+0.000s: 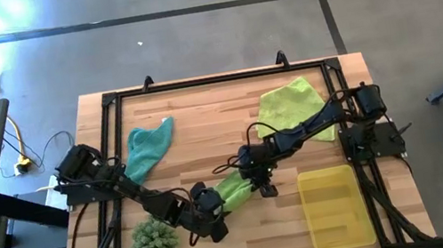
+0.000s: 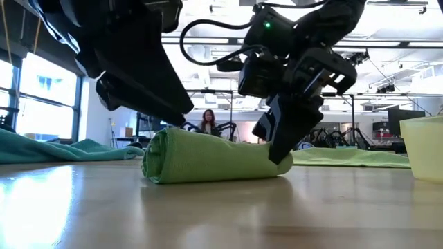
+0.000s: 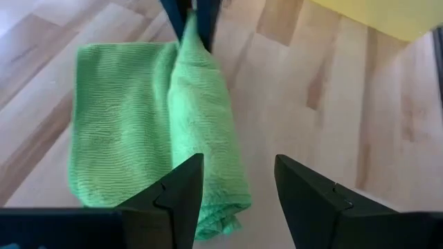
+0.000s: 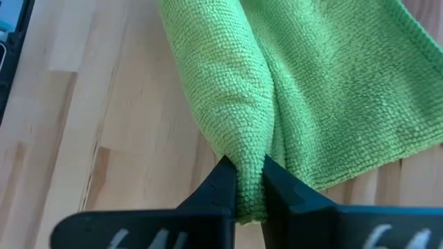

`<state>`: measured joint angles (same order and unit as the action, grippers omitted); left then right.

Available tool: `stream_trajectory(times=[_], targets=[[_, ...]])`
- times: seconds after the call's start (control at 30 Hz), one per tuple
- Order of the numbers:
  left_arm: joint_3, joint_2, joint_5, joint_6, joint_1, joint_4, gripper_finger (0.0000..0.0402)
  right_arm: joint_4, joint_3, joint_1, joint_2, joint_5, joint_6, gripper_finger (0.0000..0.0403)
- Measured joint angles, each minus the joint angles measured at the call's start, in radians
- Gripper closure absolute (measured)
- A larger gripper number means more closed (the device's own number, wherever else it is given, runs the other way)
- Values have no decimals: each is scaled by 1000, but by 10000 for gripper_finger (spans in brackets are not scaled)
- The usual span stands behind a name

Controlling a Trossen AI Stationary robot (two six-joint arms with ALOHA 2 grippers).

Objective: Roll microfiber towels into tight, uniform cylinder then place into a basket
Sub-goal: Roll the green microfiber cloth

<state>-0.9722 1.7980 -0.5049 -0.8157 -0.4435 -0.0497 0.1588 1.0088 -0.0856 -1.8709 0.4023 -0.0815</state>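
From above, the bright green towel (image 1: 234, 190) lies partly rolled near the table's front middle, its long axis slanting from the left gripper (image 1: 210, 219) at its front-left end up toward the right gripper (image 1: 260, 182) at its back-right end. The teal towel (image 1: 146, 147) lies loose at the back left, the pale yellow-green towel (image 1: 293, 105) is spread at the back right, and the basket (image 1: 336, 207) sits at the front right, well apart from the roll. A spiky green ball (image 1: 154, 242) rests at the front left, near the left gripper. At table height, the bright green towel (image 2: 208, 159) shows as a low roll lying flat on the wood, its axis running across the picture, with the spiral end face at its left; one dark gripper (image 2: 280, 142) presses on its right end and the other arm hangs over the left end. The basket (image 2: 423, 146) stands at the far right. In the left wrist view, the left gripper (image 3: 239, 197) stands released, fingers spread at the roll's near end, one finger over the cloth (image 3: 159, 131), and the roll runs away toward the right gripper's fingers. In the right wrist view, the right gripper (image 4: 243, 185) is clenched on the roll's end, pinching the cloth (image 4: 228, 83), which stretches straight away, with a flat unrolled flap beside it.
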Motion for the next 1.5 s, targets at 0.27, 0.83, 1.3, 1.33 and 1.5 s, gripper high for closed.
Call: stream_trajectory(times=[0.27, 0.83, 1.3, 1.33, 1.5], targets=[[-1, 75, 30, -73, 0, 8, 234, 1, 2, 3, 1, 1, 6, 385], [-5, 120, 90, -229, 0, -18, 234, 98, 41, 7, 65, -209, 422, 261], [-4, 131, 98, -229, 0, -26, 234, 184, 114, -91, 98, -112, 660, 254], [-3, 131, 98, -229, 0, -26, 234, 178, 114, -102, 97, -114, 690, 254], [-3, 131, 97, -229, 0, -24, 234, 89, 114, -132, 59, -149, 737, 254]])
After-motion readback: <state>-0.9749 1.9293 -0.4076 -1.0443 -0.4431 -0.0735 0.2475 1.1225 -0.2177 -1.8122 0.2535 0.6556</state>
